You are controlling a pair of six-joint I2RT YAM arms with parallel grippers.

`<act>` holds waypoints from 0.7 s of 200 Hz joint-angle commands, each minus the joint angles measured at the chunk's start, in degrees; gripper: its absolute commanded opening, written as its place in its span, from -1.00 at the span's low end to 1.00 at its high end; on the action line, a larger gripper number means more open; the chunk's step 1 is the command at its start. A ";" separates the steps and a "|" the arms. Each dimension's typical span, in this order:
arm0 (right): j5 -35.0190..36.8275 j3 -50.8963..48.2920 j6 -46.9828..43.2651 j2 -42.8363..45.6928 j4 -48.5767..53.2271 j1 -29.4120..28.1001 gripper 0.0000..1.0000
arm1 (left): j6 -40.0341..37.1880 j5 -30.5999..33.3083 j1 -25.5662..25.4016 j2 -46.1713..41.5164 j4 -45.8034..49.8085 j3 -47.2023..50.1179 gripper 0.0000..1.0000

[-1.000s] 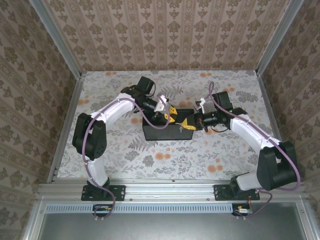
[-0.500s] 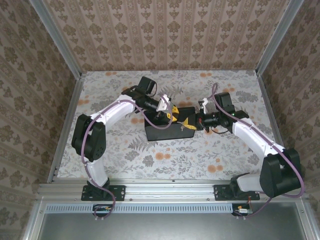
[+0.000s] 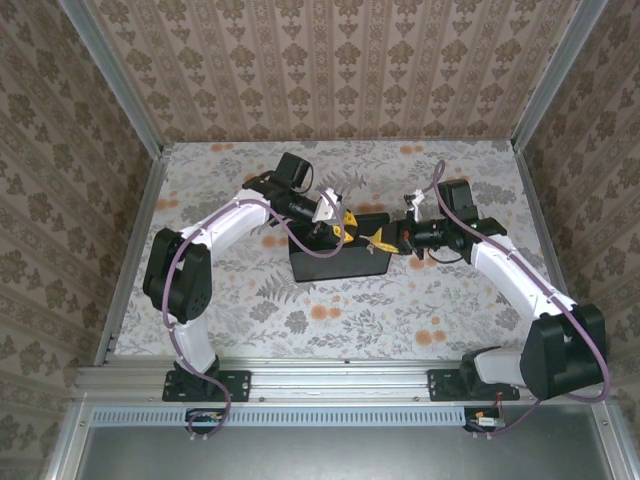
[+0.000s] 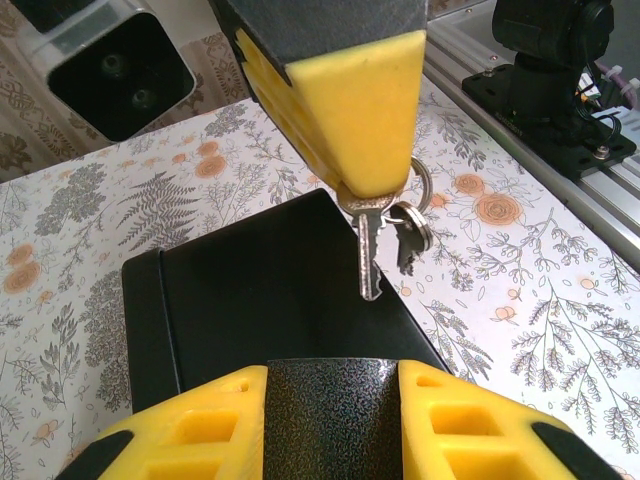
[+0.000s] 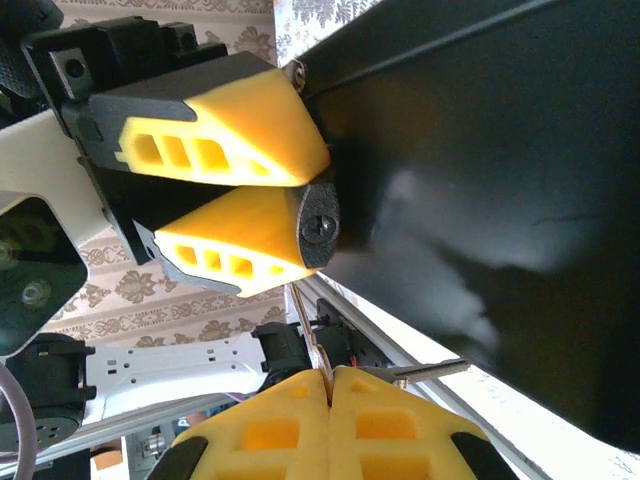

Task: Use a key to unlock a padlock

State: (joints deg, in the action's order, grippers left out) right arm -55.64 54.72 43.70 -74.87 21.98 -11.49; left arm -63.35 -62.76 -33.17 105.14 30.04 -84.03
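In the left wrist view my left gripper (image 4: 333, 375) is shut on the padlock (image 4: 335, 420), a black speckled block wedged between its yellow fingers. Above it the right gripper's yellow finger (image 4: 345, 110) hangs the silver key (image 4: 368, 255) blade-down, its tip a short gap from the padlock. A ring with a second key (image 4: 408, 235) dangles beside it. In the right wrist view my right gripper (image 5: 330, 373) is shut on the key (image 5: 310, 328), which points at the padlock's round end (image 5: 318, 225). From the top, the left gripper (image 3: 340, 225) and right gripper (image 3: 384, 240) meet over the black box (image 3: 335, 263).
The black box (image 4: 250, 290) lies directly under both grippers on the flower-print table (image 3: 330, 320). Patterned walls (image 3: 330, 70) close the back and sides. An aluminium rail (image 3: 340, 372) with the arm bases runs along the near edge.
My right arm has drawn back a little to the right and away, carrying the key with it. The left arm and the padlock have stayed put.
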 commanded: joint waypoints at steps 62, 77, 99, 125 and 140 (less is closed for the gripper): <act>1.14 1.66 1.15 -2.78 -2.69 -0.63 -1.00 | 0.40 -3.16 0.52 -0.47 1.22 -2.76 -0.55; 1.23 1.63 1.47 -3.07 -3.46 -0.72 -1.00 | 0.25 -3.27 0.47 -0.55 1.41 -2.80 -0.55; 1.14 1.71 1.75 -3.65 -4.07 -0.79 -1.00 | 0.09 -3.24 0.47 -0.47 1.56 -2.77 -0.55; 1.76 2.34 0.96 -4.23 -2.91 -1.10 -1.00 | 0.33 -3.22 0.47 -0.38 1.51 -2.91 -0.55; 1.92 2.11 1.10 -4.23 -3.16 -1.10 -1.00 | 0.43 -3.29 0.43 -0.42 1.51 -2.98 -0.55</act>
State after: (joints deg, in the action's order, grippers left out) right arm -54.39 55.16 44.40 -78.52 19.42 -12.25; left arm -62.96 -62.76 -32.95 105.16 31.27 -84.51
